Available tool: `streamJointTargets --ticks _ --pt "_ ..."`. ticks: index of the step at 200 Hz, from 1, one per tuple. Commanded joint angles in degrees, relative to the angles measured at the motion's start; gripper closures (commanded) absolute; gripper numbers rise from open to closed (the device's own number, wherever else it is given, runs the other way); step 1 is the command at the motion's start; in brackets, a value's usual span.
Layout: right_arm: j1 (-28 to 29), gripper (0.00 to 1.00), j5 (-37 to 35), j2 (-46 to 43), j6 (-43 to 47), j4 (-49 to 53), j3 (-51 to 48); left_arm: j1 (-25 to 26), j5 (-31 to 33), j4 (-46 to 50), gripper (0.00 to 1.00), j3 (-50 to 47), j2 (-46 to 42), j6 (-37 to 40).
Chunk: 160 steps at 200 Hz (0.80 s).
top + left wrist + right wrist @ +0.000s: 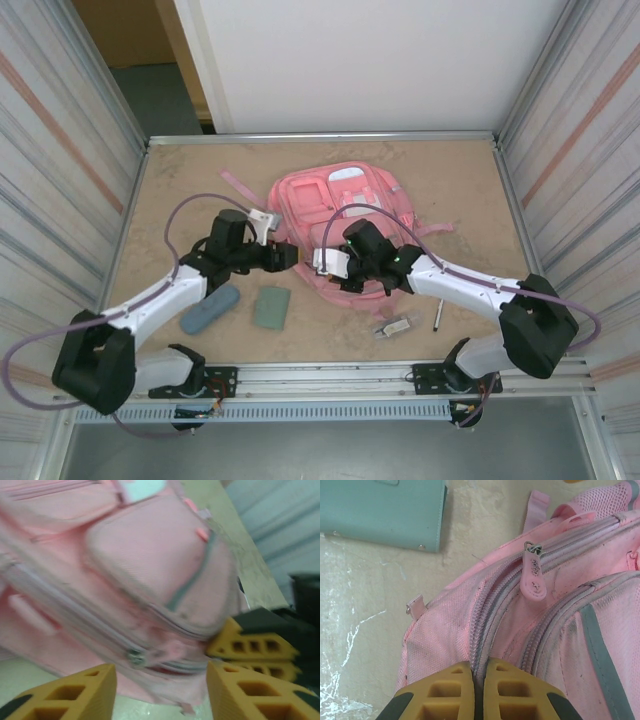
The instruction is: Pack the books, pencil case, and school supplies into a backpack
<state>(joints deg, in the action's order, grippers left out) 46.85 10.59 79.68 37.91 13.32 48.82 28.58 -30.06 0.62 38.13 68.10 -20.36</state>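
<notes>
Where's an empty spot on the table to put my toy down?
Bare table lies left of the backpack and right of it, by the walls. Crowded near the front: pencil case, green book, pen.

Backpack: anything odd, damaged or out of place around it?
Nothing spilled or broken. The backpack lies flat, its pink fabric grimy grey along the zips in the right wrist view. Pencil case, sage-green book, pen and clear-grey item lie apart on the table, near it.
</notes>
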Motion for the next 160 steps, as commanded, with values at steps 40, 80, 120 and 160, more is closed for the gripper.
streamJointTargets --ticks 40,80,120,160 --pt "-0.62 1.0 3.0 -1.54 -2.31 -0.09 0.74 5.68 13.17 5.42 0.38 1.66 0.72 6.4" --pt "-0.2 1.0 2.58 -2.37 -2.26 0.44 0.51 8.96 16.6 8.95 0.38 8.46 6.41 11.9" --pt "-0.18 1.0 2.71 -2.32 -2.1 0.52 0.57 9.15 16.46 9.01 0.38 10.79 8.57 14.55" --pt "-0.16 1.0 3.07 -1.74 -2.13 0.38 0.66 9.13 16.31 9.68 0.38 12.7 12.78 15.47"
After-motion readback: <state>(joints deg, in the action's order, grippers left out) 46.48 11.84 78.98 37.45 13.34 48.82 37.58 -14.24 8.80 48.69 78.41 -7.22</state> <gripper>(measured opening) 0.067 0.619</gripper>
